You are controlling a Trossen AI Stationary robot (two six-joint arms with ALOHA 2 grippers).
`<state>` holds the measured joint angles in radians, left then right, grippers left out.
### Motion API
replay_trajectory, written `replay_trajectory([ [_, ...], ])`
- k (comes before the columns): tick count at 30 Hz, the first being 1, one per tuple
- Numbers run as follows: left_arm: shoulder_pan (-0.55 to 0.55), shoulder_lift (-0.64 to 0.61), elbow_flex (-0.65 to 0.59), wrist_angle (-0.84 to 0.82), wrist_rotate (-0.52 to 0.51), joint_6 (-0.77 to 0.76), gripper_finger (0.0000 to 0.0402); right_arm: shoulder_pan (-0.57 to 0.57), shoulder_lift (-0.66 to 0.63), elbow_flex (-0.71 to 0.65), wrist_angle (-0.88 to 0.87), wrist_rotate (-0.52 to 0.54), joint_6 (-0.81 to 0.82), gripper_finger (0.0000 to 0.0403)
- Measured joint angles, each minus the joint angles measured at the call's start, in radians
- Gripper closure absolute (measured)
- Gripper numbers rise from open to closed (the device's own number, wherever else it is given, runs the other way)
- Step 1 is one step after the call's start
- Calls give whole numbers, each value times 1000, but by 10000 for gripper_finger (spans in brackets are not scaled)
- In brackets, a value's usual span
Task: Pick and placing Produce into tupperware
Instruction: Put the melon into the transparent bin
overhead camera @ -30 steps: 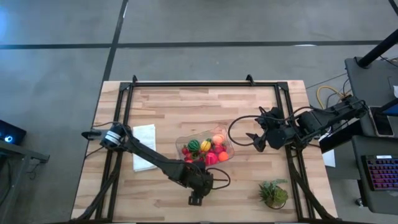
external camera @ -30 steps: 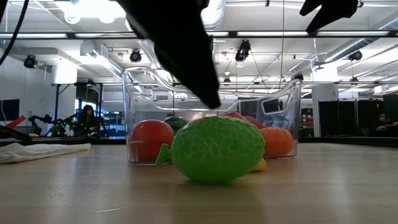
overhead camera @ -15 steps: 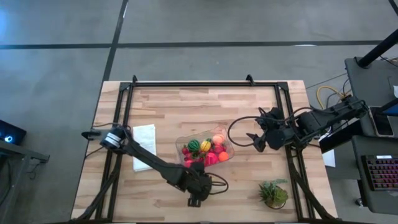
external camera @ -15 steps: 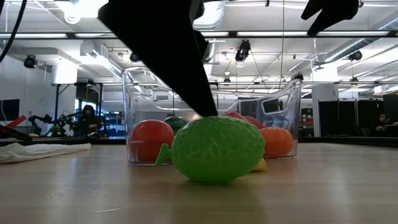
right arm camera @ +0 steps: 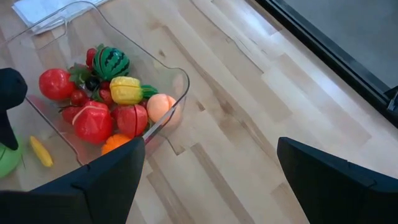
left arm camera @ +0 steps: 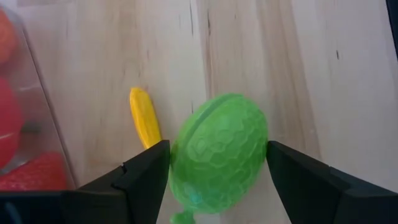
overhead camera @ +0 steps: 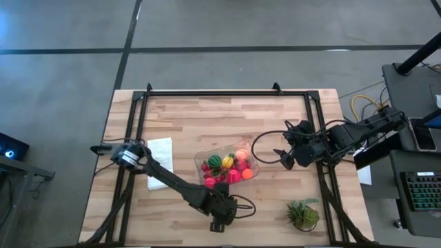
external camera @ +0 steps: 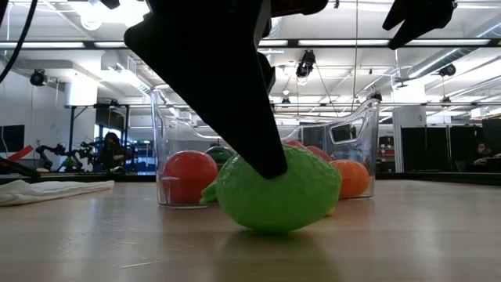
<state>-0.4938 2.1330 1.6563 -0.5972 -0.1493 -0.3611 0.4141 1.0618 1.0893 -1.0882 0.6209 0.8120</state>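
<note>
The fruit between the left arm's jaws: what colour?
Lime green, clearest in the left wrist view.

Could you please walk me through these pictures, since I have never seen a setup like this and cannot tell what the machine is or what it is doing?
It is a robot with two dark arms at a wooden table. One picture looks straight down, one looks level across the tabletop, and one comes from each wrist. The clear tupperware already holds toy produce. Outside it lie a lime green fruit and a small yellow piece. The left tool has its fingers on either side of the green fruit, which sits on the table. The right tool waits open beside the tupperware. A white cloth and a green plant tuft also lie there.
</note>
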Motion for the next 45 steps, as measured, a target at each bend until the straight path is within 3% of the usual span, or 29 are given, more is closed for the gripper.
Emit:
replay_trajectory([
  [28, -1, 6, -9, -14, -13, 9, 152, 0, 0, -7, 1, 0, 0, 44],
  [37, -1, 3, -10, -15, -13, 1, 203, 0, 0, -7, 1, 0, 0, 44],
  [45, -1, -25, -10, -44, -9, 1, 196, 0, 0, -7, 1, 0, 0, 44],
])
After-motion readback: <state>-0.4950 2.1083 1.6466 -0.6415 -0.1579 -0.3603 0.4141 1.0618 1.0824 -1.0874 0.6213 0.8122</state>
